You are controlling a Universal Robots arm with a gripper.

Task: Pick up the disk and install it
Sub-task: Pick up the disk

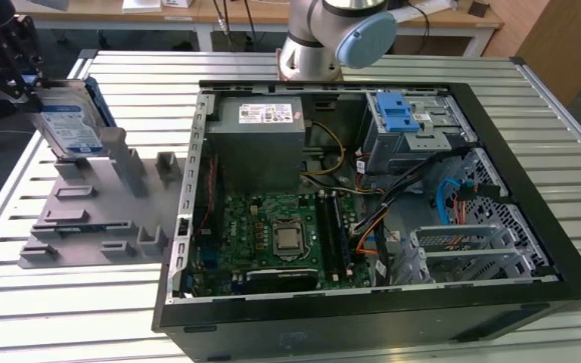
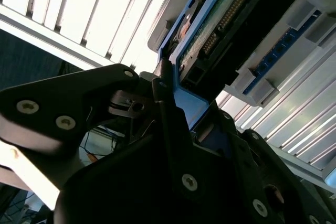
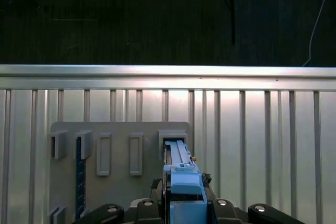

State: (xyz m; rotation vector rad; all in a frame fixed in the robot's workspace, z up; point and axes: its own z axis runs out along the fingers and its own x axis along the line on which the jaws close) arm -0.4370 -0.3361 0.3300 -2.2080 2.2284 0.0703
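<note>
Disk (image 1: 69, 125): upright just under the tool (image 1: 28, 87), lower end in a slot of the grey rack (image 1: 104, 189).
Tool: clamped on the disk's upper end (blue rail pinched).
Rack: a tilted pull could wedge the disk.
Case (image 1: 321, 321): well off; a slack grip risks a drop.

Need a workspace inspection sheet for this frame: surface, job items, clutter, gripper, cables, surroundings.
Surface: slatted metal table, carrying a grey holder rack and an open computer case.
Job's things: the disk upright at the rack, slightly tilted; drive cage with blue latch inside the case.
Clutter: nothing seen.
Gripper: the gripper shut on the disk's top.
Cables: orange, yellow and blue cables inside the case.
Surroundings: arm base behind the case; wooden desks beyond.
</note>
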